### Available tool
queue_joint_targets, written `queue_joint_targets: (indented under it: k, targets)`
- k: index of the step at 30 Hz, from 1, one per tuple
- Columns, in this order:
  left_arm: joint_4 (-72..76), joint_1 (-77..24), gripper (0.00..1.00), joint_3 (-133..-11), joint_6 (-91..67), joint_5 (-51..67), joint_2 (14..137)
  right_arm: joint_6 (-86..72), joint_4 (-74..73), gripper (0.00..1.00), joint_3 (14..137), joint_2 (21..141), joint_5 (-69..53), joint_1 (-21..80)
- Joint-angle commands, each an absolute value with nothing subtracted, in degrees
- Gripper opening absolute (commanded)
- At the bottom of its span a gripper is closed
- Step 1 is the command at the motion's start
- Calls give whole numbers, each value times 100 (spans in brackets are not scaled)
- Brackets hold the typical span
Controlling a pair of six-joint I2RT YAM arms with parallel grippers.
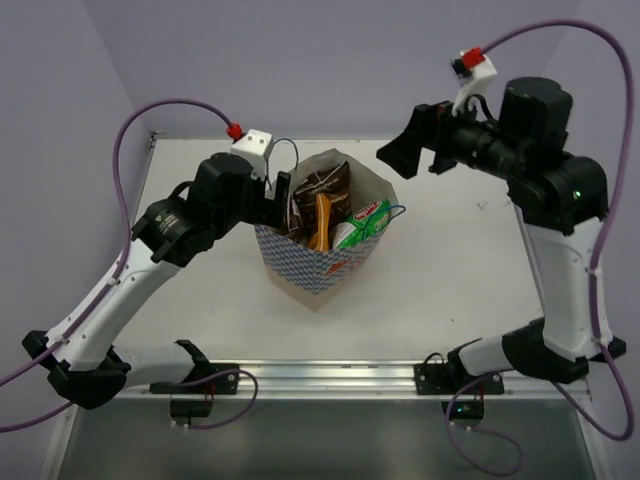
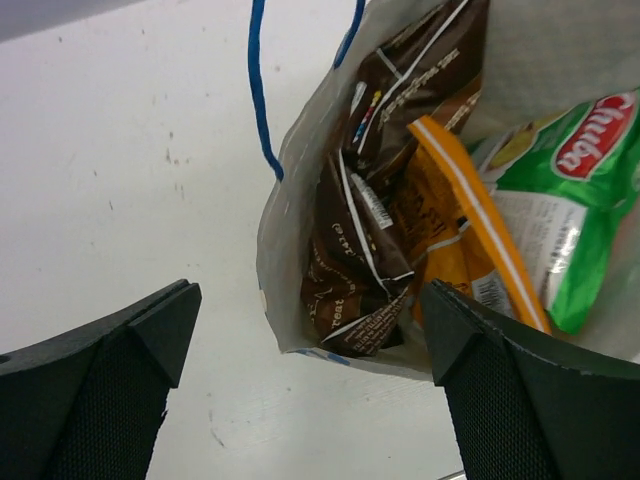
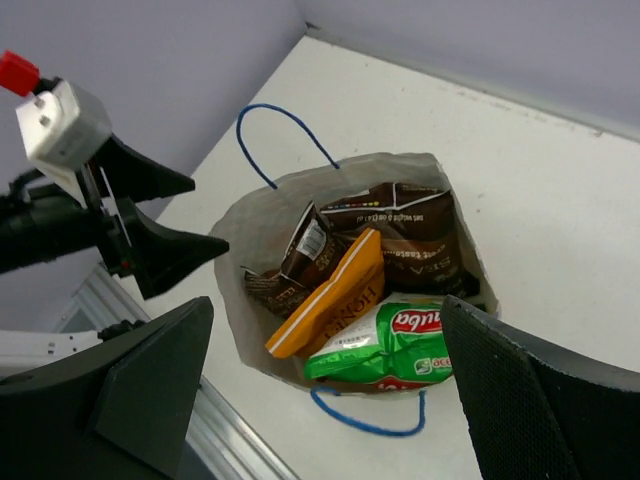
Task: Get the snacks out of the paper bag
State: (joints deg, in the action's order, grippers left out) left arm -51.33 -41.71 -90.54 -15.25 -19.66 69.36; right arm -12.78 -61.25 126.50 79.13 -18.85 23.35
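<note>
- Four snack packets sat inside the paper bag [image 1: 318, 272] at centre frame of the top view. Two dark brown packets [image 1: 326, 188] were at the back, the orange-yellow packet [image 1: 321, 224] was wedged upright in the middle, and the green-and-white packet [image 1: 364, 222] lay to the right. None was out yet.
- Left gripper [image 1: 281, 196] was open and empty at the bag's left rim. In its wrist view the paper wall lay between the two fingers.
- Risk: closing there would likely pinch paper along with foil. The bag would then lift or tip instead of giving up a packet.
- Right gripper [image 1: 412, 150] was open and empty, high at upper right of the top view, well apart from the bag. Nothing braced the bag, which looked light enough to drag across the table [image 1: 470, 290].
- Risk: the packets were packed tight against each other, so pulling one brown packet could haul its neighbour or the orange one out too.
- Risk: crinkly foil may slip from a shallow grip on the top edge.
- Risk: the blue cord handle [image 2: 257, 95] hung just beside the left fingers and could snag on the way in.
</note>
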Motion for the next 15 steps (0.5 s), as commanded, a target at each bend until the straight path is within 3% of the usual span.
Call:
queue_joint_targets:
  k: [1,6,8,15]
  targets:
    - [-4986,-3947,98,-8388,-1819,-1892,6865,-1705,-7022,99,13401,8524,-2084,2531]
    - [-4378,-3499,86,-7867,-1925,-1451,6838,-1749,-6997,99,13483,9166,-1005,3295]
    - [-4202,-3419,74,-7692,-1969,-1459,6864,-1845,-6900,99,13264,9263,-731,3584]
    - [-3630,-3305,57,-7444,-1855,-1213,6917,-2433,-6487,88,12534,9808,482,4350]
